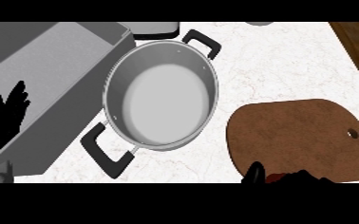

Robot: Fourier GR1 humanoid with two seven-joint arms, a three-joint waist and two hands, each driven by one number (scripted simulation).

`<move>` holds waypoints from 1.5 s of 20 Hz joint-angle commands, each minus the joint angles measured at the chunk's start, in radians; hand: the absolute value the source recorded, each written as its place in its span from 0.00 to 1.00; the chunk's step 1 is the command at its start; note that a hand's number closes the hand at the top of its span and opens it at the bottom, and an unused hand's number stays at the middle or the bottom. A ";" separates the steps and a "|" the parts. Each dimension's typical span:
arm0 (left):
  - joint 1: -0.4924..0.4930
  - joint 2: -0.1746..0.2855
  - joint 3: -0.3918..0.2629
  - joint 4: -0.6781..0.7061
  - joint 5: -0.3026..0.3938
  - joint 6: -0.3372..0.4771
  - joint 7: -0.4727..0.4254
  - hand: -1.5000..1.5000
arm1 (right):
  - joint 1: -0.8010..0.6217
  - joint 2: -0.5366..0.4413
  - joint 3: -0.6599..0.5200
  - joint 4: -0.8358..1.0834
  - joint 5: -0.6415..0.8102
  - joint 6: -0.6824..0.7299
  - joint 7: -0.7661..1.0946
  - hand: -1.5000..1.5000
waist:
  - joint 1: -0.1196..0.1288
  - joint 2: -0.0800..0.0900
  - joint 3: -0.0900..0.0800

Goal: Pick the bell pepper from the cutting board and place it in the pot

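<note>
Head view of the counter (280,61), a pale, faintly veined, marble-like surface. The bell pepper (275,175) shows only as 1 small dark-red sliver at the near edge of the cutting board (294,128), at the view's lower right. So little of it is exposed that its long axis and heading cannot be told. The right hand (254,172) covers it, black thumb and fingers curled on either side, seemingly clasping it. The board is a brown, wood-grained slab with rounded corners and 1 small hole (353,133) near its right end.

To its left, apart from it, stands the pot (200,66): round, brushed metal, with a smooth grey floor and nothing in it. Its 2 black loop handles lie on a line from near left (105,154) to far right (204,42). A grey box-shaped unit (49,76) lies just left of the pot. The left hand (14,111) rests at the left edge, fingers straight and spread, pointing up.
</note>
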 commanded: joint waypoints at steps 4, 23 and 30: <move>-0.027 -0.006 -0.075 0.025 -0.033 -0.043 0.013 0.50 | -0.205 0.100 -0.046 0.138 -0.084 0.112 0.201 1.00 | 0.016 0.017 -0.006; -0.080 -0.049 -0.116 0.064 -0.062 -0.048 0.028 0.50 | -0.528 0.102 -0.305 0.722 -0.668 -0.195 0.333 0.00 | 0.052 0.027 -0.001; -0.096 -0.015 -0.073 0.064 -0.041 -0.068 0.054 0.50 | -0.593 0.102 -0.388 0.784 -0.715 -0.517 0.221 0.00 | 0.039 0.023 0.002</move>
